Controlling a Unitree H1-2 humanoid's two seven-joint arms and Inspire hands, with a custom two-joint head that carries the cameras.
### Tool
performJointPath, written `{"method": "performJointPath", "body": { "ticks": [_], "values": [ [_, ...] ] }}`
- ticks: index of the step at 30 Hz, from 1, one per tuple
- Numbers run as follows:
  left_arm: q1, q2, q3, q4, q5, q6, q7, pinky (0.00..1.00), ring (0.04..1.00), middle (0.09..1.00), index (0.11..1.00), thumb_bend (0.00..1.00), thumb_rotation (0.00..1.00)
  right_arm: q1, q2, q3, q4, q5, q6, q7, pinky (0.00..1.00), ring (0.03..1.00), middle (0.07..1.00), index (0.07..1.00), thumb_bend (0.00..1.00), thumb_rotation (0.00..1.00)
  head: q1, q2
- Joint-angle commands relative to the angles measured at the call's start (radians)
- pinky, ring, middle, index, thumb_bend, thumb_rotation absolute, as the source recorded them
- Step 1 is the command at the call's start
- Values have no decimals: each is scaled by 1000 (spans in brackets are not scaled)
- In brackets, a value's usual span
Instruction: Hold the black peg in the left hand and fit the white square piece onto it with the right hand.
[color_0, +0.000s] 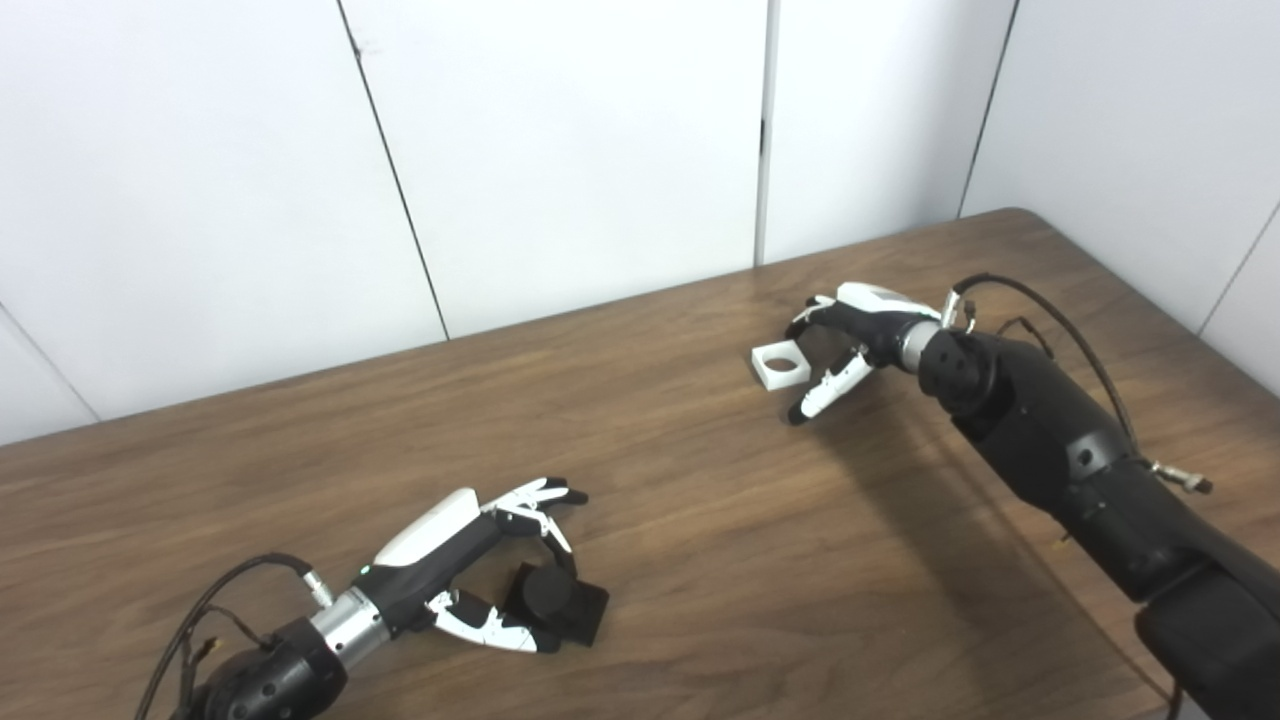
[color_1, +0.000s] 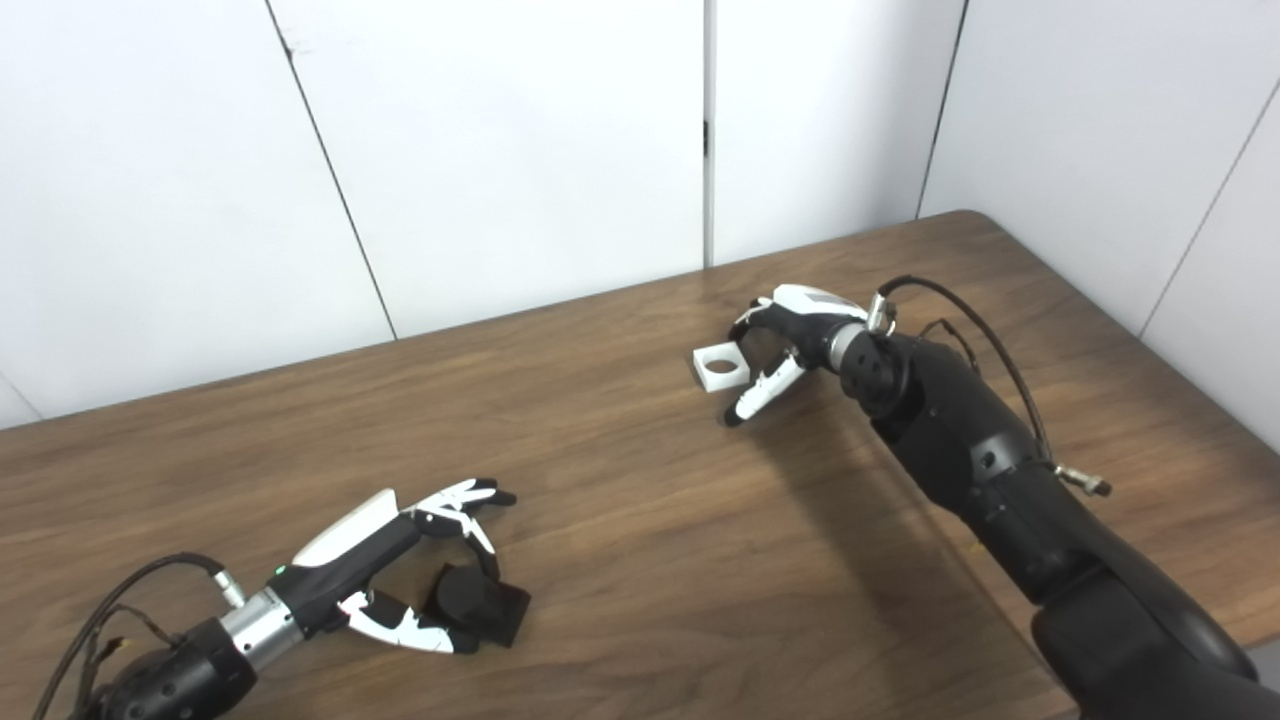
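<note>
A brown wooden surface (color_0: 640, 440) is bounded by white wall panels (color_0: 560, 140) along its far edge. Near the front left corner, the black peg (color_0: 555, 600) is flanked by the spread left hand (color_0: 470, 570); contact cannot be told. Toward the far right corner, the white square piece (color_0: 781, 365) is touched by the loosely curled right hand (color_0: 850, 345), not clamped.

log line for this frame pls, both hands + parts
phase: reach/grasp | left hand: open around black peg, peg on table | right hand: open at white square piece, piece on table | mated: no
</note>
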Motion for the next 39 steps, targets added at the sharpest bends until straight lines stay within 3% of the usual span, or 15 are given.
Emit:
{"method": "performJointPath", "body": {
  "ticks": [1,16,29,30,32,39],
  "values": [
    [37,29,-25,7,61,54,-56,944,976,917,490,519,77,-50,2,2,6,-4,-29,-30,993,987,984,851,867,365,4,4],
    [57,35,-24,-41,60,97,-61,929,975,918,490,520,77,-49,21,15,71,-26,-82,-139,839,901,906,699,699,300,11,14],
    [70,38,-22,-57,52,110,-64,926,978,919,490,520,77,-41,33,10,104,-21,-102,-201,777,856,864,634,672,224,20,25],
    [71,39,-22,-59,53,111,-64,925,977,917,490,520,77,-39,35,10,107,-21,-104,-212,773,850,856,552,578,179,20,27],
    [73,40,-22,-62,55,113,-64,924,976,916,490,520,77,-35,37,8,113,-22,-120,-240,767,836,840,508,530,155,19,29],
    [75,43,-22,-71,59,120,-68,924,975,917,490,520,77,-29,39,14,124,-25,-137,-277,780,825,811,485,515,141,20,33]
  ]
}}
